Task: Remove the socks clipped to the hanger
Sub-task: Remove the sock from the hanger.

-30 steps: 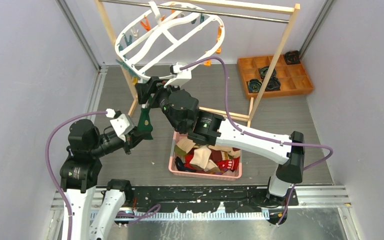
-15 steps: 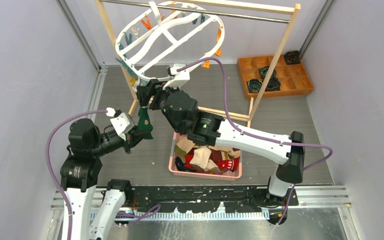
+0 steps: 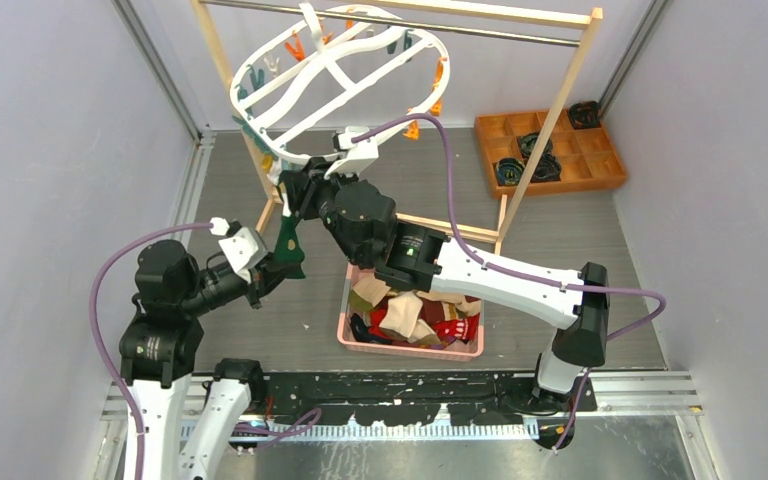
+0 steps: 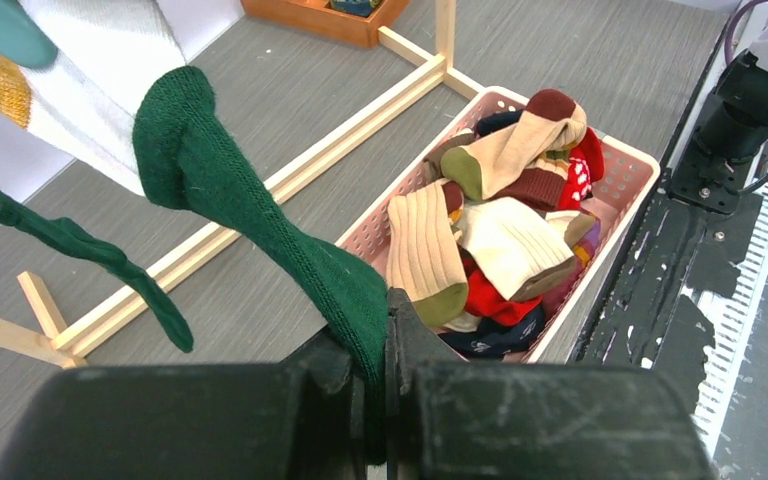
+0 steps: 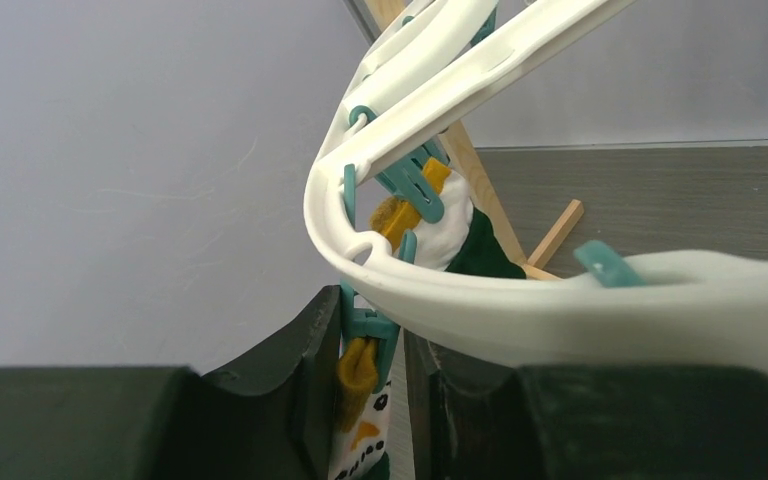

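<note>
My left gripper [image 4: 375, 340] is clamped on the ribbed knit of a dark green sock [image 4: 260, 230], which rises limp toward 10 o'clock. At 2 o'clock from it sits a perforated pink basket [image 4: 625, 165] heaped with soft socks [image 4: 505, 230], on the near side of the floor rails of the wooden rack [image 4: 360, 130].

My right gripper [image 5: 372, 370] has its jaws narrowly apart on either side of a teal clip [image 5: 365, 325]; I cannot tell whether they pinch it. The clip dangles from the smooth, curved white hanger [image 5: 520, 320], whose rim sweeps toward 3 o'clock and blocks the floor behind. A white-and-mustard sock [image 5: 360, 440] hangs at 6 o'clock beneath the clip.
</note>
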### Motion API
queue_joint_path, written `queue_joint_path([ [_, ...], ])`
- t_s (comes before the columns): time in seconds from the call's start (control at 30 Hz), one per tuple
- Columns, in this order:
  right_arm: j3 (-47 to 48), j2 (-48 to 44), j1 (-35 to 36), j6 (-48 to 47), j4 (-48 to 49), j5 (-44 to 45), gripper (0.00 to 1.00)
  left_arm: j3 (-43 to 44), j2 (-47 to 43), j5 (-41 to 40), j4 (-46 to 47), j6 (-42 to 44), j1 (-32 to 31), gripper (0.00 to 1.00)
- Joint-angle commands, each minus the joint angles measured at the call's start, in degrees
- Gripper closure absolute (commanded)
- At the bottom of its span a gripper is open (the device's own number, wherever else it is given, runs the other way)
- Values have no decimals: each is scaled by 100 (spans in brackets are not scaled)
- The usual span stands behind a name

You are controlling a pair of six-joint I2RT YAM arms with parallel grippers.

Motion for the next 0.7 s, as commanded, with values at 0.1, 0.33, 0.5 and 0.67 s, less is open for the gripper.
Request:
queue_joint_path([
  [0.1,176,-159,-80,86,302,81,97,-152,-234,221,-509,637,-36,100],
  [0.33,64,-186,-145,524,300,142,76,-250,-374,237,-758,1116,-36,100],
  [0.5,167,-8,-151,700,296,283,64,-158,-288,226,-705,1112,-36,100],
  [0.67,79,-2,-152,659,494,205,88,-124,-320,191,-705,1087,-36,100],
])
